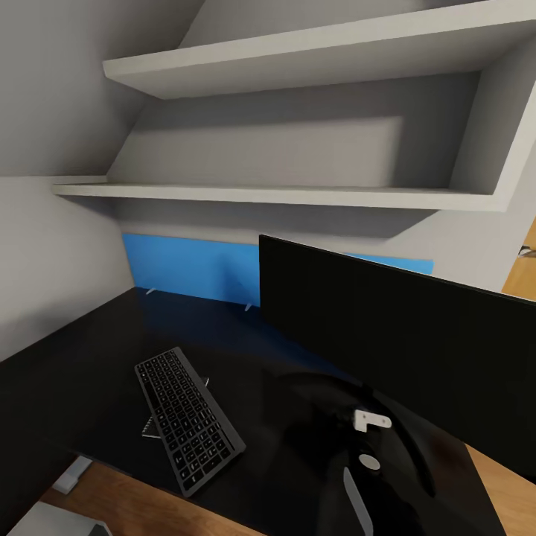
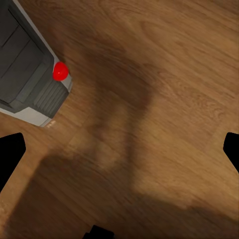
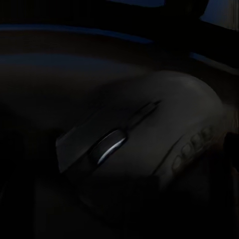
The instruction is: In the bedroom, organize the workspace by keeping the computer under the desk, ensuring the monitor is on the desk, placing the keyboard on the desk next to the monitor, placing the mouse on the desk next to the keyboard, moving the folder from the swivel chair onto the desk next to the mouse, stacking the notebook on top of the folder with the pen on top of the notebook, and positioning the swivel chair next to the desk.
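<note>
Head view: we list the black desk [image 1: 89, 372] under wall shelves, the keyboard [image 1: 187, 418] lying diagonally at lower centre-left, its long axis running from upper left to lower right, the monitor [image 1: 402, 357] at right, and our right arm's dark bulk at lower centre between them, clearly the nearer arm to the desk. Left wrist view: we log wooden floor [image 2: 164, 99], a grey computer [image 2: 30, 74] with a red button at upper left, fingers [image 2: 11, 154] wide apart, holding nothing. Right wrist view: the mouse [image 3: 149, 144] fills the frame centre, very close, on the dark desk, long axis lower left to upper right; we cannot tell the fingers' state.
</note>
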You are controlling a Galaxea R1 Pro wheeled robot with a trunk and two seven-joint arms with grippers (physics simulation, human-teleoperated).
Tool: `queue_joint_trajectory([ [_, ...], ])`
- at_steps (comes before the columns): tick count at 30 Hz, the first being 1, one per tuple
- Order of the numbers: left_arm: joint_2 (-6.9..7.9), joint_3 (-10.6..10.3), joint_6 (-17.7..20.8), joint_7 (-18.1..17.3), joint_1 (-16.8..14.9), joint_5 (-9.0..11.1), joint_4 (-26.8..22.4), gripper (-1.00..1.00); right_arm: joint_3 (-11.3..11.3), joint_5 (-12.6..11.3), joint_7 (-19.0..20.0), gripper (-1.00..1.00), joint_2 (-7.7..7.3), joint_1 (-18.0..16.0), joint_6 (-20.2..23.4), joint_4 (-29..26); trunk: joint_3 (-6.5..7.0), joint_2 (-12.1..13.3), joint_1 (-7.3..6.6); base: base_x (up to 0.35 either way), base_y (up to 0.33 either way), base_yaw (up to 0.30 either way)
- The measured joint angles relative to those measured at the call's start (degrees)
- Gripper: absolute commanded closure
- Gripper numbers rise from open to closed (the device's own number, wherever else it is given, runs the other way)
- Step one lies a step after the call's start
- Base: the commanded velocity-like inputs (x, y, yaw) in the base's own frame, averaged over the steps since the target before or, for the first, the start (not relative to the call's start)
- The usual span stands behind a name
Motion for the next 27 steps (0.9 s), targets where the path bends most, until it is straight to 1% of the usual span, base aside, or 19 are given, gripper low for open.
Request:
queue_joint_trajectory([
  [7, 0.0, 0.0, 0.0, -0.01, 0.0, 0.0, 0.0, -1.0, -0.74, 0.03, -0.1, -1.0, -0.39, 0.0, 0.01, -0.15, 0.0, 0.0, 0.0, 0.0, 0.0, 0.0],
  [27, 0.0, 0.01, 0.02, -0.01, 0.0, 0.0, -0.01, -1.0, -0.82, 0.08, -0.21, -1.0, -0.46, 0.0, 0.01, -0.17, 0.0, 0.0, 0.0, 0.0, 0.0, 0.0],
])
